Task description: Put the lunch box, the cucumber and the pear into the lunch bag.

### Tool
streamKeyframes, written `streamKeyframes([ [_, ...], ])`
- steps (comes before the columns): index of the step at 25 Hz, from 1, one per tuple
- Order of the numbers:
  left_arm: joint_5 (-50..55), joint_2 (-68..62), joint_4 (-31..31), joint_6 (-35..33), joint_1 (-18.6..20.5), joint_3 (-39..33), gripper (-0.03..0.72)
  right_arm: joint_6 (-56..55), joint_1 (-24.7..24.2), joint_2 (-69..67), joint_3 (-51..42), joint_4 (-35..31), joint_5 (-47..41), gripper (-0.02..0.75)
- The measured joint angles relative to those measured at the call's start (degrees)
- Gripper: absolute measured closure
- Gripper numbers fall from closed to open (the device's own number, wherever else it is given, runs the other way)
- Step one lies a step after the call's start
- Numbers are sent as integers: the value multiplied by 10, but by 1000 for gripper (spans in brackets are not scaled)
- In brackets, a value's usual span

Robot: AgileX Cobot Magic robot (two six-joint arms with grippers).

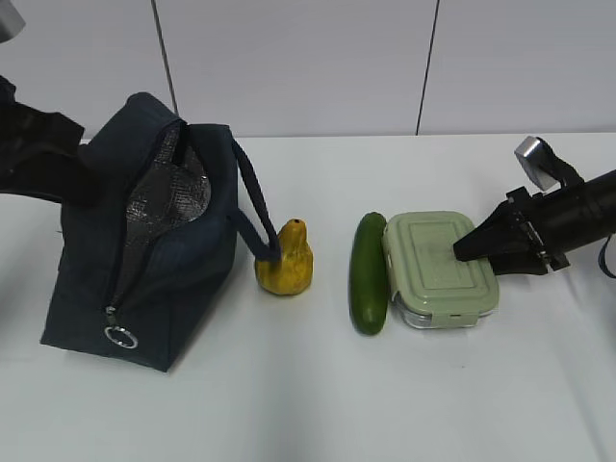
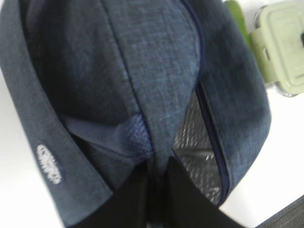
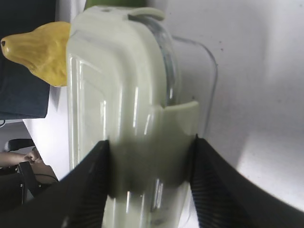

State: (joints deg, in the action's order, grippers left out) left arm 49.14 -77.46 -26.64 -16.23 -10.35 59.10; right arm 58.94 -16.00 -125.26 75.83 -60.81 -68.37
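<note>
Right pincer (image 3: 149,185) straddles the lunch box (image 1: 440,269), fingers spread wide on either side of its near end, lid against them. The box's long axis runs away from the pincer, in the wrist view. Beyond it, touching its far side, the cucumber (image 1: 370,272) lies parallel. Farther on stands the pear (image 1: 285,260), tip up, then the lunch bag (image 1: 144,236), unzipped, the left pincer (image 2: 154,192) pinching its fabric.

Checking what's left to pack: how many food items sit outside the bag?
2: the pear beside the lunch bag handle, and the cucumber against the lunch box. The bag's inside is partly hidden.
</note>
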Motion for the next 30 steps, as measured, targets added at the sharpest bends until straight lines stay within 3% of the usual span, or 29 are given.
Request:
streamKeyframes([
  [10,27,-1,-12,0,-2,22,687,1,0,0,0,-6,1,358],
  [19,-1,-17,-10,-2,-67,22,687,2,0,0,0,-6,1,358],
  [30,-3,-17,10,-2,-68,22,687,2,-1,0,0,-7,1,358],
])
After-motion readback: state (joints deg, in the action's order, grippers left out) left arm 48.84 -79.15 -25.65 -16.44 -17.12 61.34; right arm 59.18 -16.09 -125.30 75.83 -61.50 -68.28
